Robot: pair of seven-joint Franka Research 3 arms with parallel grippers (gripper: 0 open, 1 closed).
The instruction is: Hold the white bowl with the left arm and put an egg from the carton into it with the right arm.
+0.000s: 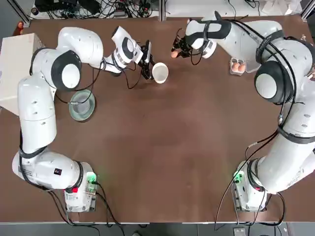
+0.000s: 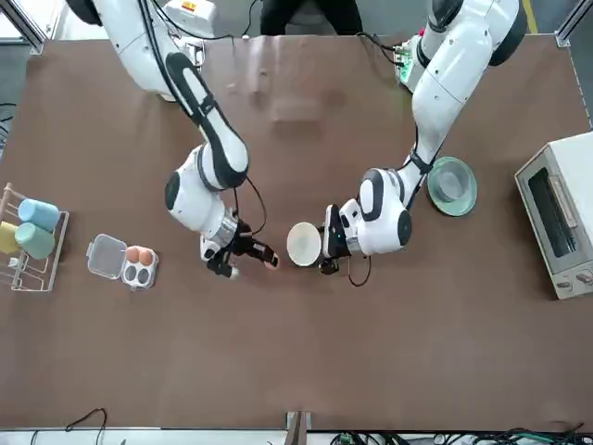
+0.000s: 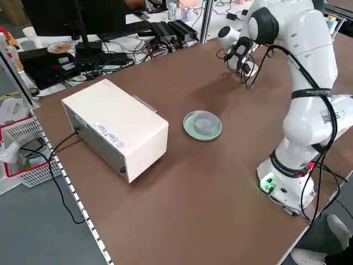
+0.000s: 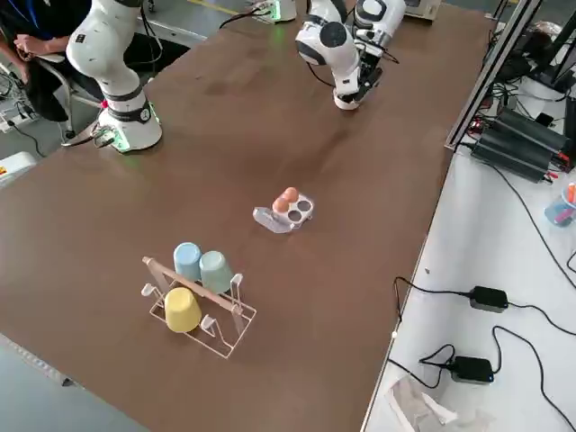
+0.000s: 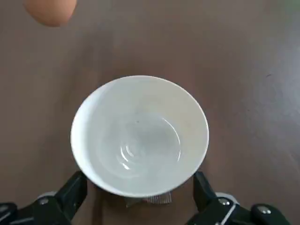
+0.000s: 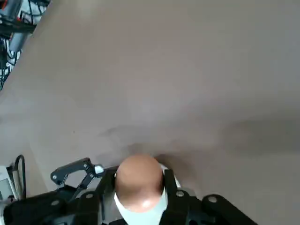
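The small orange-brown egg (image 1: 174,54) is held pinched in the right claw (image 1: 178,51), just beside the small round white bowl (image 1: 160,72) and not yet over it. The bowl is bracketed at its rim by the left claw (image 1: 147,61), narrowed around it. The egg should be centred above the bowl, lowered close, then released gently. The clear plastic carton (image 1: 238,66) sits well apart from the bowl on the brown surface (image 1: 162,142).

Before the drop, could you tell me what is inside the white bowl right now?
Nothing: the left wrist view shows the white bowl empty. The egg sits in the right gripper, beside the bowl; the left gripper holds the bowl's rim.
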